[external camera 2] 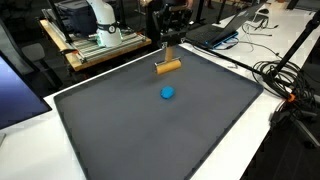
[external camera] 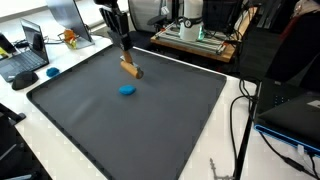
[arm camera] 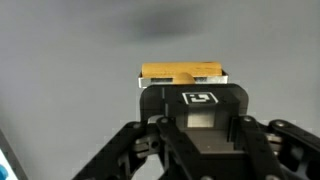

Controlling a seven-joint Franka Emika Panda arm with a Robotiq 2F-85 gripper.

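**Claw pinches wooden roller at far side of mat**

The gripper [external camera: 127, 58] comes down from above with its fingers pressed in on a wooden roller [external camera: 131, 69], pinching it by its upright handle. In both exterior views the roller is over the far part of the dark grey mat [external camera: 150, 130]. It hangs well above the mat.

A small blue piece [external camera: 127, 90] lies on the mat nearer than the roller, clearly apart from it.

In the wrist view a white square emblem [arm camera: 200, 98] marks the gripper's black body, with no letters readable. An open laptop [external camera: 25, 58] stands on the white table [external camera: 60, 140] at the far left, and black cables [external camera 2: 285, 80] trail to the right of the mat.
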